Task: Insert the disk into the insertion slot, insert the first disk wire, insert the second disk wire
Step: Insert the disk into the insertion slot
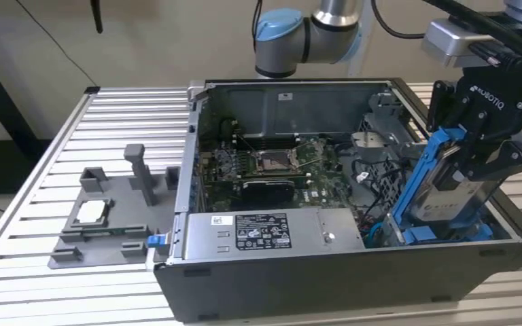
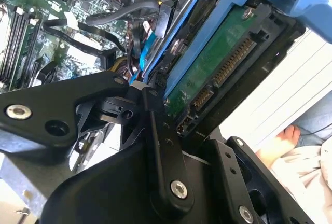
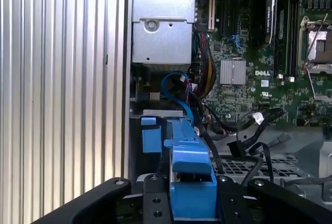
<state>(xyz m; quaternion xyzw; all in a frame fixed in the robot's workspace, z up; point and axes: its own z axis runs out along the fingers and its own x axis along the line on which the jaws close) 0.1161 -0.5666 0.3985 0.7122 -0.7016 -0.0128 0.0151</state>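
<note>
My gripper is shut on the disk, a silver drive in a blue carrier. The disk stands steeply tilted at the exterior view's right, with its lower end down in the insertion slot at the case's front corner. The second wrist view shows the disk's green underside and bare connector between the black fingers. In the first wrist view the carrier points at the slot's blue tabs. A loose blue cable and black plugged cables lie beside the slot. I cannot tell which are the disk wires.
The open computer case lies on a slatted metal table. Inside are the grey power-supply box and the motherboard. A grey fixture sits at the exterior view's left. A person's hand shows past the disk.
</note>
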